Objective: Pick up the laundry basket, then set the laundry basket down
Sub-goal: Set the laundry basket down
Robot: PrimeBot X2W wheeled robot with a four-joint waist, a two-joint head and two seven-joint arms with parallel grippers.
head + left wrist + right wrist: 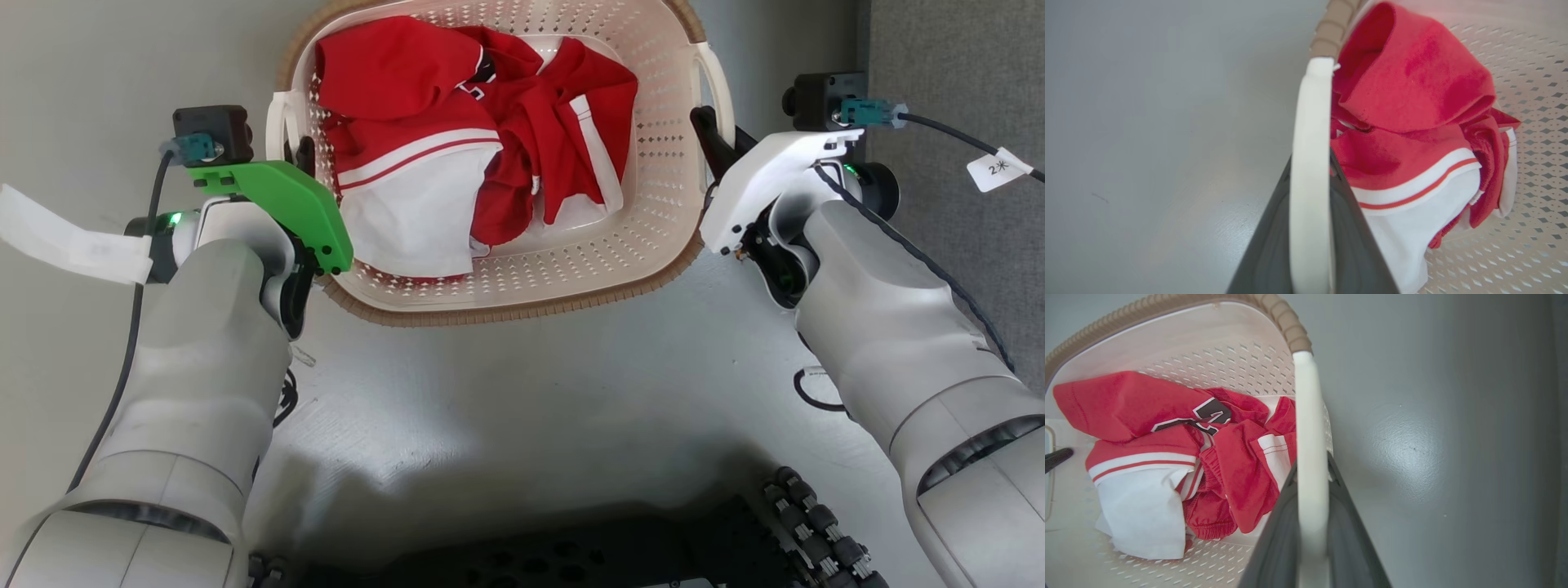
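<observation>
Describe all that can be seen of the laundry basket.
The laundry basket is cream-white perforated plastic, rounded-rectangular, with a brown woven-look rim and a white loop handle on each side. It is upright over grey floor, holding red and white clothes. The left gripper clasps its left handle, the right gripper its right handle. Whether it is lifted is unclear.

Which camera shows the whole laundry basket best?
The head view: it looks down into the laundry basket, showing most of its brown rim, both white handles and the red and white clothes inside. The left wrist view shows one handle close up, the right wrist view the other, each with some rim and perforated wall.
</observation>
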